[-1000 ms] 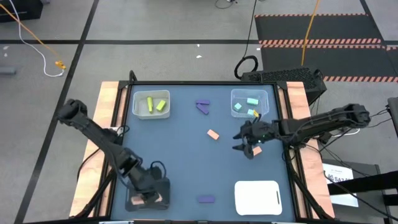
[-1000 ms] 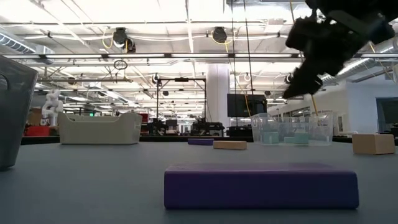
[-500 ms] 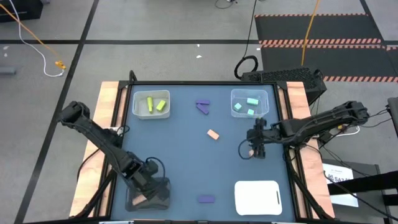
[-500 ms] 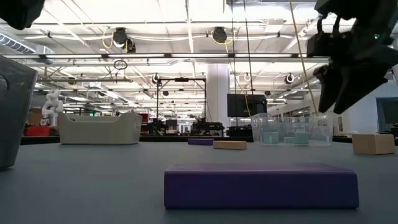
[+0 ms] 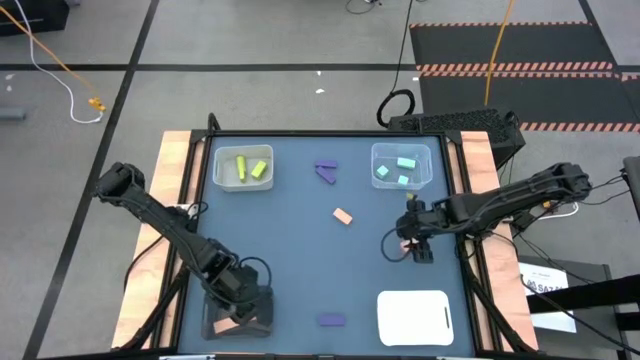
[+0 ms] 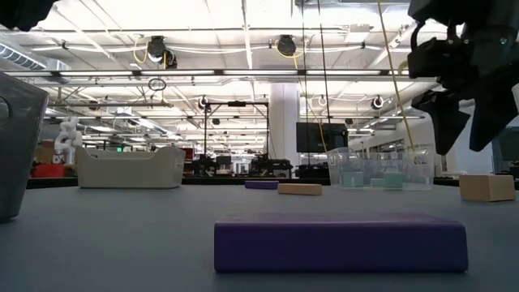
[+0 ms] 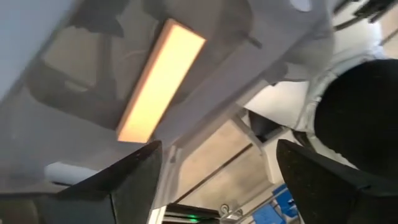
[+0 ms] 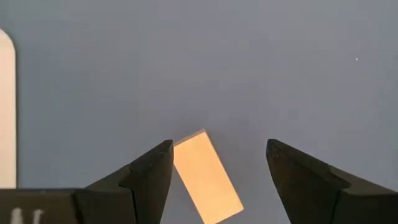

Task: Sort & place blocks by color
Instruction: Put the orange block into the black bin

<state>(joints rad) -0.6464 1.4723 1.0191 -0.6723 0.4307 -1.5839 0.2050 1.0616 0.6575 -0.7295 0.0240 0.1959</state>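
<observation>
One salmon block [image 8: 206, 177] below open right jaws

The dark right arm reaches in from the worktop's right edge, elbow bent, its wrist turned so the two-finger tool [image 5: 413, 245] points straight down over the right-middle area. Its two dark fingers [image 8: 149, 174] stand spread apart with a clear gap between them. The dark left arm folds from the left edge to the near-left corner, where its tool [image 5: 238, 312] hangs low; its fingers [image 7: 137, 177] are likewise parted.
</observation>
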